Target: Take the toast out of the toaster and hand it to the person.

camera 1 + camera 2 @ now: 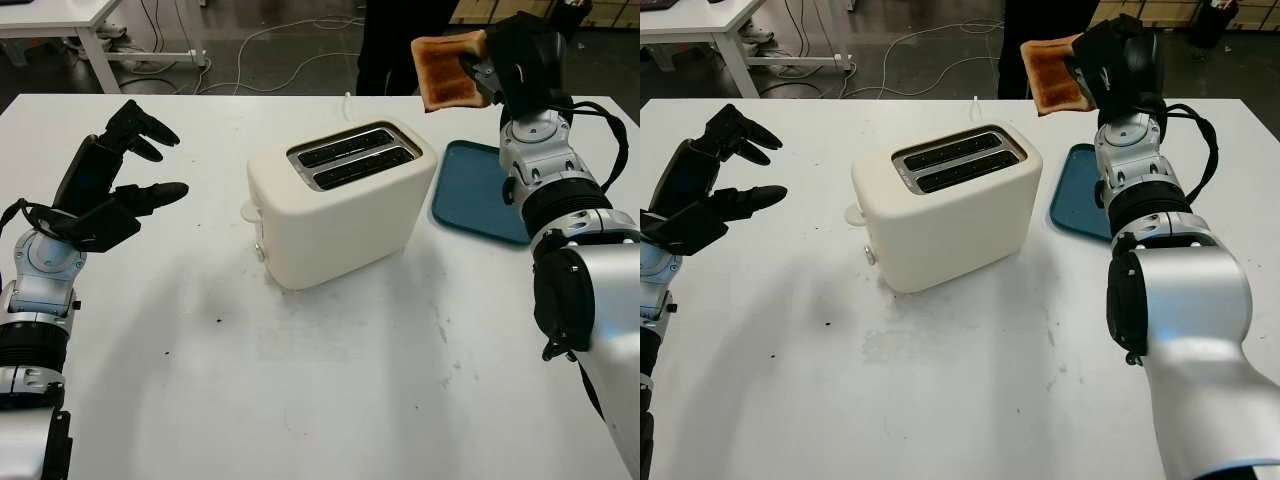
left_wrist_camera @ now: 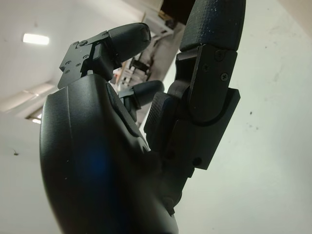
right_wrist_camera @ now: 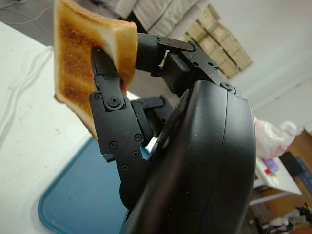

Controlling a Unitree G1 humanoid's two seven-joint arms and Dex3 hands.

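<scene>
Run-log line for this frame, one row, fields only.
right hand: shut on browned toast slice, raised past blue tray | cream two-slot toaster: slots empty | left hand: open, above white table

The toaster (image 1: 340, 205) looks like smooth cream plastic with a soft shine, and its two slots have shiny metal rims. The toast (image 1: 450, 70) is rough, dry and browned, and the right hand (image 1: 505, 65) is matt black plastic. The tray (image 1: 480, 195) is smooth blue plastic on a matt white table (image 1: 330, 400)
</scene>
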